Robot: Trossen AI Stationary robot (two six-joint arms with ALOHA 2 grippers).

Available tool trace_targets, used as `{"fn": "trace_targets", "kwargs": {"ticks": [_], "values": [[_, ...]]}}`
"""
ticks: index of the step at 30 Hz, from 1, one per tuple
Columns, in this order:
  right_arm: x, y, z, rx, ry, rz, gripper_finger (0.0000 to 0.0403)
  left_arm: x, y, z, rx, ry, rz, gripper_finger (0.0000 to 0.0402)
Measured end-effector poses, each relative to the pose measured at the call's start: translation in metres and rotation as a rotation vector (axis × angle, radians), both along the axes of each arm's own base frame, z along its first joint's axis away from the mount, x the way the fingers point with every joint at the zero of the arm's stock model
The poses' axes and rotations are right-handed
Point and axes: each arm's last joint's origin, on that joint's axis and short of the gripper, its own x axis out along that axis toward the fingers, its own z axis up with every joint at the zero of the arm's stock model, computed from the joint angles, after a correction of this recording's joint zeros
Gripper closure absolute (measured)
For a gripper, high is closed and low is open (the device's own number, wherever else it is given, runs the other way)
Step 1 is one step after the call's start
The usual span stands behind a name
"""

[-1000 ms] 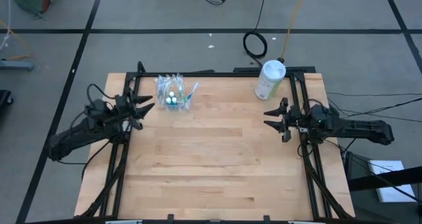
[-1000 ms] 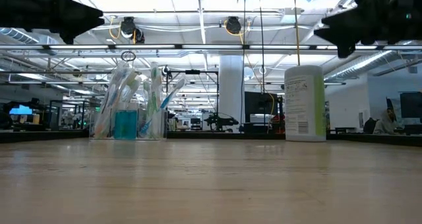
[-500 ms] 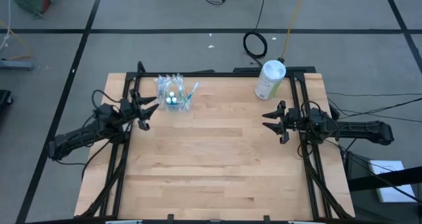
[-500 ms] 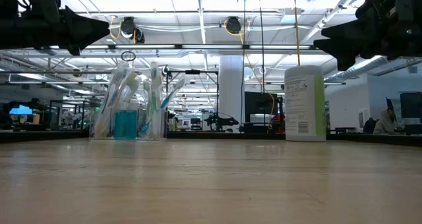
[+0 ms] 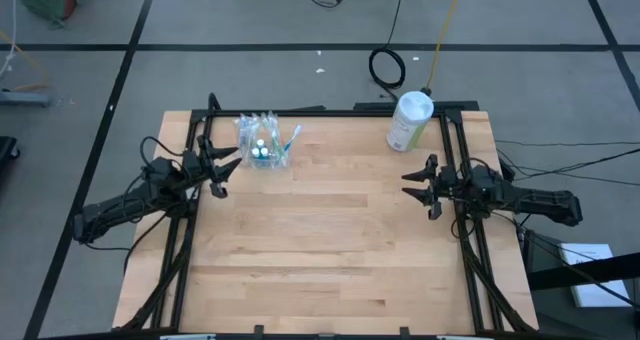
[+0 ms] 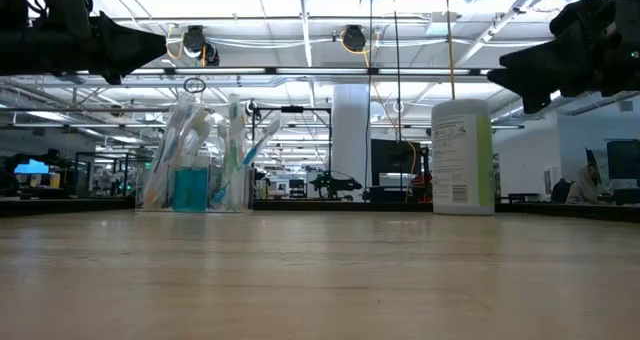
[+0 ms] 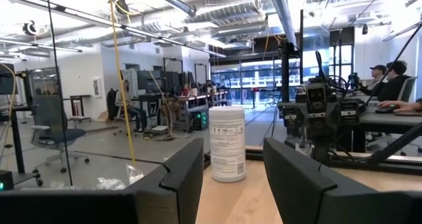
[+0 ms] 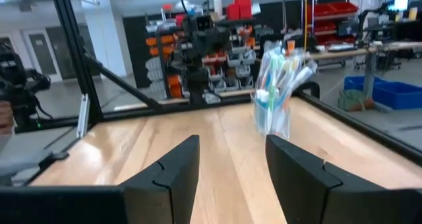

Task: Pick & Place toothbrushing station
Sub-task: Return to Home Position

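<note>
The toothbrushing station [image 5: 262,145], a small clear cup with pale toothbrushes and blue tubes, stands upright on its base at the table's far left. It also shows in the low view [image 6: 195,170] and the right wrist view [image 8: 277,92]. My left gripper [image 5: 230,173] hovers open and empty above the table, just left of and nearer than the cup; its fingers show in the left wrist view [image 7: 231,174]. My right gripper [image 5: 408,185] hovers open and empty by the table's right edge, pointing left across the table; it also shows in the right wrist view [image 8: 231,165].
A white canister with a green label [image 5: 410,120] stands upright at the far right corner, just beyond my right gripper; it also shows in the low view [image 6: 462,157] and the left wrist view [image 7: 227,151]. The wooden tabletop [image 5: 320,250] lies bare between the arms.
My left gripper has moved a little toward the cup and slightly down, staying open. My right gripper has shifted only slightly near the right edge. The cup and the canister have stayed where they were.
</note>
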Motion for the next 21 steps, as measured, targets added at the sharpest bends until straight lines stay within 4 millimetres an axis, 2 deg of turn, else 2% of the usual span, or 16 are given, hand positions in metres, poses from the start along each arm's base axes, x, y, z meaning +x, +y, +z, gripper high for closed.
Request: {"fn": "trace_targets", "kwargs": {"ticks": [13,17,21], "values": [[0.001,0.000,0.000,-0.016,-0.005,0.001,0.0234,0.002,0.001,-0.010,-0.061,0.085,0.003,0.0238],[0.001,0.000,0.001,-0.053,-0.003,-0.002,0.0234,0.002,0.003,-0.017,-0.116,0.143,0.064,0.0238],[0.001,0.000,0.000,-0.070,-0.002,-0.003,0.0234,0.001,0.007,-0.023,-0.123,0.209,0.200,0.0238]]}}
